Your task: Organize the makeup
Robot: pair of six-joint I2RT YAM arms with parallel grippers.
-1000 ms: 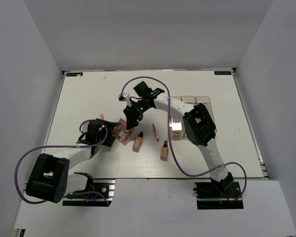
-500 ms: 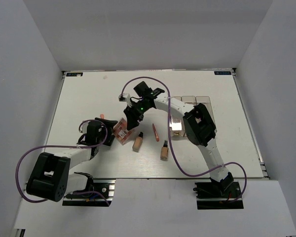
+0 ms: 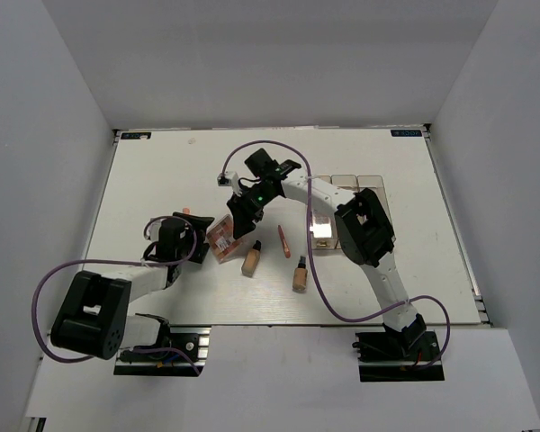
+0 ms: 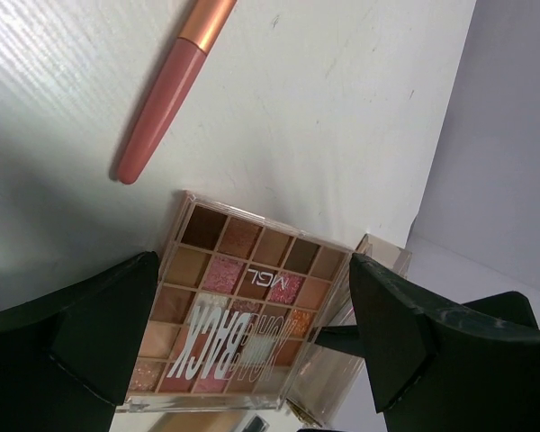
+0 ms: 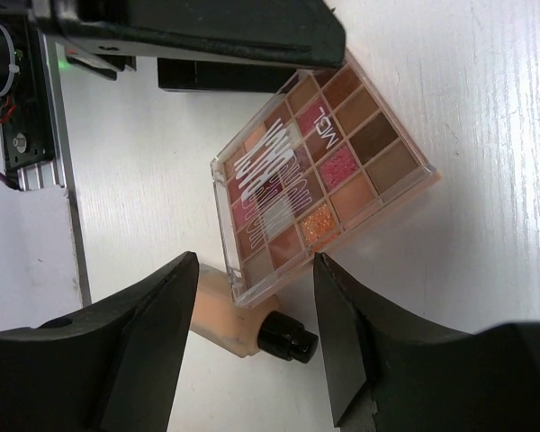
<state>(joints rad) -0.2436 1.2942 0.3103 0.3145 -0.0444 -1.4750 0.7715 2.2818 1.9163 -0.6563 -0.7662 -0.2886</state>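
Left wrist view shows the eyeshadow palette (image 4: pixel 243 310), left of table centre, flanked by the left gripper (image 4: pixel 252 259); I cannot tell whether it pinches. The right gripper (image 5: pixel 256 261) is spread just above the palette, which overlaps a beige bottle (image 5: pixel 243 328). Best to grip the side edges squarely and lift level.

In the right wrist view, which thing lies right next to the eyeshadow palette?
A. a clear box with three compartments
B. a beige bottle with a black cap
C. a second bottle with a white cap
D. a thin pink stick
B: the black-capped beige bottle lies close against the near edge of the eyeshadow palette, under the open right gripper.
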